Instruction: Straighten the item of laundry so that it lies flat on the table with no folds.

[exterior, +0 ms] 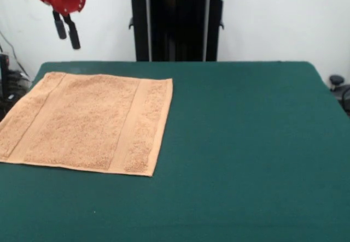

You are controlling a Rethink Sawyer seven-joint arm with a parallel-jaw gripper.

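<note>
The orange-tan terry towel [87, 123] lies spread flat on the left part of the dark green table [246, 143], roughly square, with a woven band near its left and right edges. Its left side reaches the table's left edge. I see no folds in it. My gripper [66, 30] hangs in the air at the top left, above the towel's far left part, well clear of it. Its two black fingers [73, 33] stand apart with nothing between them.
The robot's black pedestal [178, 21] stands behind the table's far edge at the middle. Cables and dark equipment [6, 81] sit off the table's left side, and a dark object [339, 86] sits off its right edge.
</note>
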